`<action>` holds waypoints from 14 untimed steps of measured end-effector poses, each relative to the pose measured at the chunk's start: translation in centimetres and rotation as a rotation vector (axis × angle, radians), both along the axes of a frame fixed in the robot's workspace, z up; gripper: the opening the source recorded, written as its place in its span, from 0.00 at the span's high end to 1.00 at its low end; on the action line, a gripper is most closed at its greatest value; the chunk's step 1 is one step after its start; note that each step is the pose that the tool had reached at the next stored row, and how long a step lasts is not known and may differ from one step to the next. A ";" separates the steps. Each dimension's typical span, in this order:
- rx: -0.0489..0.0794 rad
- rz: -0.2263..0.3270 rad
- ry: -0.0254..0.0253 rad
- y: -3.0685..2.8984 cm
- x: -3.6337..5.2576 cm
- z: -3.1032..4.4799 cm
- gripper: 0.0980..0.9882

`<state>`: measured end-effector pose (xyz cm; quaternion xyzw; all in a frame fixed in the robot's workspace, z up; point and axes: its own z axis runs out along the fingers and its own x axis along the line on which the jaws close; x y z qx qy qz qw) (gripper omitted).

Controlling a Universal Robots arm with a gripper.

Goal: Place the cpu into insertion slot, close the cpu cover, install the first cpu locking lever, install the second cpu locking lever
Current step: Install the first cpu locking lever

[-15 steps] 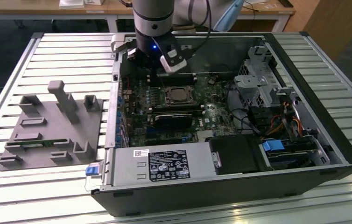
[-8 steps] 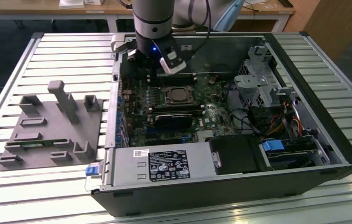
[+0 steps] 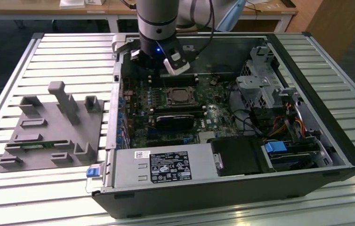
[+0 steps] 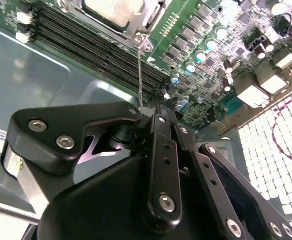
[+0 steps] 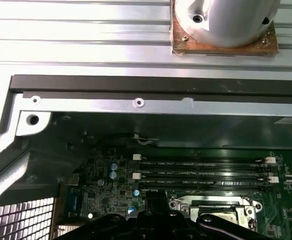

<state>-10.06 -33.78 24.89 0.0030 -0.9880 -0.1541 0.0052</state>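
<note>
Nearest you in the second wrist view is the tool [image 4: 148, 110], with the free end of a thin wire lever [image 4: 139, 70] meeting its tip. The tool is together, but you cannot tell from here whether it is clamped on that wire, so treat contact as unconfirmed.

The lever runs from the tip toward 12 o'clock, to the corner of the cover [image 4: 153, 19]. Judge it as springy steel: light, stiff along its length, and likely to snap back if it slips. The best place to take hold is out at the free end, where leverage is greatest.

Beyond it the cpu [image 4: 110, 9] sits in the slot [image 3: 167, 95], and the cover seems to lie flat around it. The cpu is light and fragile, so press only on the frame, not the silver top.

By count you have one cpu, one slot, one cover and one lever that can be made out. A second lever cannot be picked out.

In the exterior view the slot lies at 6 o'clock from the tool, near the middle of the case [image 3: 228, 188]. The memory slots [image 5: 201, 172] sit just beside it, three or four of them, too tightly packed to settle. One grey fixture [image 3: 52, 127] rests on the bench [image 3: 39, 197] at 9 o'clock from the case.
</note>
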 end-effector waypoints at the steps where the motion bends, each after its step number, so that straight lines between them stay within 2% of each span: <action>1: 0.000 0.000 0.0000 0.00 0.26 -0.01 1.00; 6: 0.000 0.000 0.0000 0.00 1.72 -0.03 1.00; 14: 0.000 0.000 0.0001 0.00 4.66 -0.06 1.00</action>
